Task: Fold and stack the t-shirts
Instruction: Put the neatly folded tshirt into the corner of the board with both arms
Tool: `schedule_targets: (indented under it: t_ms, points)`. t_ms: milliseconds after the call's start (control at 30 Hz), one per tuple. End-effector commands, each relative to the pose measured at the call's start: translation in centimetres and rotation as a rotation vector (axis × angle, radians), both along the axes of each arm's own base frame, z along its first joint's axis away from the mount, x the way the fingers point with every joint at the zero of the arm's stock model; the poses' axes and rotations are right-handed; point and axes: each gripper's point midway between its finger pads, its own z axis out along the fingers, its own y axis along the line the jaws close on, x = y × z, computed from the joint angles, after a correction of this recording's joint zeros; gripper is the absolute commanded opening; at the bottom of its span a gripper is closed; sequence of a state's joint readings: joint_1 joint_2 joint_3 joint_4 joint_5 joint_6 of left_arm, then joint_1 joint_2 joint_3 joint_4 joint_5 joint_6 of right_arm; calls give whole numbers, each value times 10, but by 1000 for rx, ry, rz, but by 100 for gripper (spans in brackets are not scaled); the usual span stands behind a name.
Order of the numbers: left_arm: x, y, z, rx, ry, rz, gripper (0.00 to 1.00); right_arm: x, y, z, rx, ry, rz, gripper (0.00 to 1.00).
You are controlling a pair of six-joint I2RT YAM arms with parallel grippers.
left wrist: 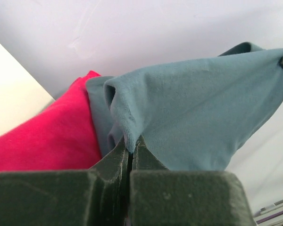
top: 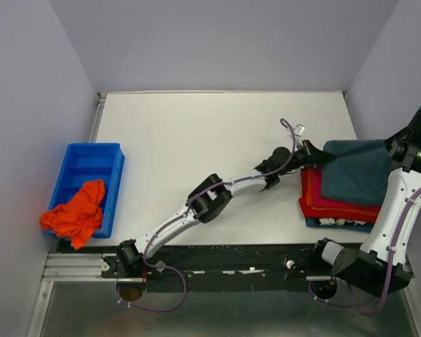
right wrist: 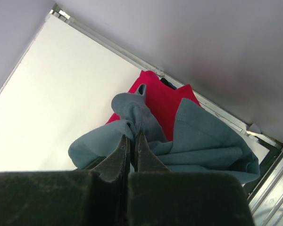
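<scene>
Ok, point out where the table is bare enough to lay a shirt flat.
Bare: the white table between the blue bin and the left arm, back to the far wall. Crowded: the right edge, with the shirt stack.

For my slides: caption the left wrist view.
Left claw pinching soft slate grey-blue cloth t-shirt beside magenta-pink cloth shirt.

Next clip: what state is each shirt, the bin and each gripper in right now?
left gripper: shut on the grey-blue t-shirt.
right gripper: shut on the same shirt.
grey-blue t-shirt: rumpled, on top of the stack.
folded stack: red and pink shirts, flat beneath it.
blue bin: upright, open-topped.
orange t-shirt: crumpled, draped over the bin's rim.
</scene>
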State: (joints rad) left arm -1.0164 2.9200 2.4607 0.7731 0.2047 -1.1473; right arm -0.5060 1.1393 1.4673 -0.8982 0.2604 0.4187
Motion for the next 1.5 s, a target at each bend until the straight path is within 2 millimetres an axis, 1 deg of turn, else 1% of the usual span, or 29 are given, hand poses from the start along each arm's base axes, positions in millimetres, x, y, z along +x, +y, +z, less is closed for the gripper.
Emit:
schedule_targets:
  t_ms: [0, 133, 233, 300, 333, 433, 567, 600, 667, 733, 767, 800, 833, 933, 1033, 1233, 1367, 1433, 1467]
  points:
    - [5, 28, 82, -140, -82, -14, 0, 7, 6, 19, -3, -80, 45, 1]
    - [13, 40, 92, -145, -95, -9, 0, 10, 24, 38, 12, -149, 133, 1]
    - [19, 44, 98, -149, -91, 3, 0, 12, 38, 52, 30, -187, 195, 1]
    - [21, 44, 100, -147, -87, 5, 0, 11, 43, 57, 47, -196, 209, 1]
    - [21, 44, 102, -148, -88, 2, 0, 14, 50, 59, 64, -209, 244, 1]
    - [25, 47, 101, -146, -81, -2, 0, 16, 63, 66, 92, -242, 294, 1]
    - [44, 65, 101, -166, -53, 24, 1, 24, 79, 67, 138, -267, 368, 1]
    - [46, 68, 105, -173, -55, 23, 1, 27, 82, 66, 147, -266, 379, 1]
    - [50, 73, 105, -174, -56, 17, 4, 31, 88, 65, 161, -267, 403, 1]
    - [51, 76, 107, -174, -63, 8, 5, 36, 94, 65, 176, -266, 423, 1]
    - [52, 78, 107, -174, -62, 8, 5, 39, 99, 64, 184, -266, 438, 1]
    - [53, 82, 109, -180, -65, 8, 2, 42, 103, 65, 185, -266, 448, 1]
    - [56, 86, 109, -184, -62, 12, 1, 45, 108, 65, 184, -261, 457, 1]
    - [62, 103, 118, -203, -70, 20, 0, 55, 124, 68, 188, -253, 495, 1]
    - [69, 123, 120, -213, -74, 39, 0, 64, 140, 70, 201, -250, 531, 1]
    - [87, 166, 117, -204, -64, 90, 0, 82, 171, 70, 220, -241, 593, 1]
    - [97, 195, 113, -181, -61, 125, 0, 96, 195, 62, 244, -225, 640, 1]
    - [100, 205, 107, -134, -66, 132, 0, 103, 203, 59, 260, -226, 657, 1]
    - [103, 212, 104, -111, -65, 145, 0, 107, 205, 54, 270, -220, 656, 1]
